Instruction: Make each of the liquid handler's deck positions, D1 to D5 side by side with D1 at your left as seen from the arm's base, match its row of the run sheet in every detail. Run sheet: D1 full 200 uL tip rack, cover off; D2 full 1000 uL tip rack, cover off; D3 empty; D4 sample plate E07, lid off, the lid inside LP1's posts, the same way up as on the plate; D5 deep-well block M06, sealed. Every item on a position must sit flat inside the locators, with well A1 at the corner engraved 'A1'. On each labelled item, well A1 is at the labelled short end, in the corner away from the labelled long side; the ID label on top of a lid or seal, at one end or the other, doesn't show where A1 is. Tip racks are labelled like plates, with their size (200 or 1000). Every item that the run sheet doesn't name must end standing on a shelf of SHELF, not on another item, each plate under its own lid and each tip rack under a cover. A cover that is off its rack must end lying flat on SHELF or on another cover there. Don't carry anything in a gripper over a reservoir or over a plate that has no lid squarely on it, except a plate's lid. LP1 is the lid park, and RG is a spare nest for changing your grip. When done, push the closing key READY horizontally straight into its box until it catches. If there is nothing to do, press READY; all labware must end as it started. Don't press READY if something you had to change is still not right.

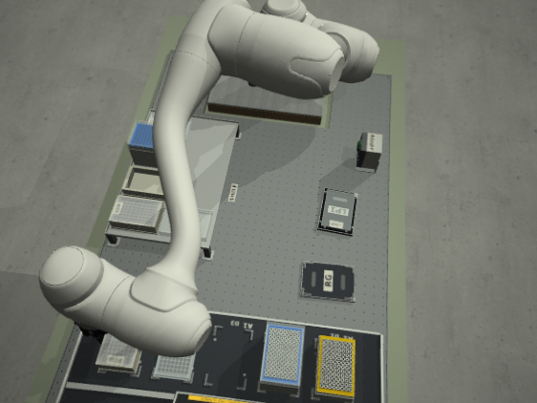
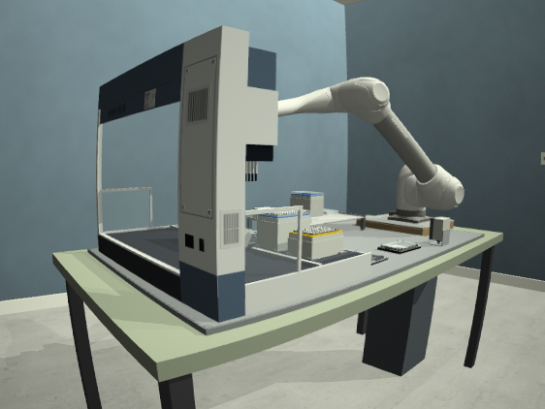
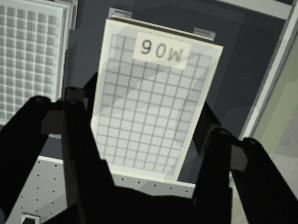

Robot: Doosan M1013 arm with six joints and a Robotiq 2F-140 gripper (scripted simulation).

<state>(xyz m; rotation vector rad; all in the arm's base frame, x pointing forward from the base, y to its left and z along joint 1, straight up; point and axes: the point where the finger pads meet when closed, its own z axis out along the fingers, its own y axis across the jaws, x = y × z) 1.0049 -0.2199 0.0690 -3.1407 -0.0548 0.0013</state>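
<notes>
In the wrist view my gripper (image 3: 146,97) is shut on the long sides of the deep-well block M06 (image 3: 155,100). Its seal carries the label "M06" (image 3: 161,50) at the far end. Two locator corners of the dark deck show just past that end. In the top view the block (image 1: 118,355) is at the deck's leftmost position, and my fingers are hidden under the arm. I cannot tell whether it rests flat on the deck. An open sample plate (image 1: 174,367) sits beside it and also shows in the wrist view (image 3: 30,60). The D3 position (image 1: 233,353) is bare. A blue-rimmed tip rack (image 1: 283,353) and a yellow-rimmed tip rack (image 1: 336,365) follow.
LP1 (image 1: 338,211) holds a clear lid. RG (image 1: 328,280) is bare. The READY box (image 1: 370,149) stands at the far right. SHELF (image 1: 193,180) at the left holds a blue rack (image 1: 142,138), a cover (image 1: 143,183) and a plate (image 1: 136,212). The handler's column (image 2: 218,170) stands over the deck.
</notes>
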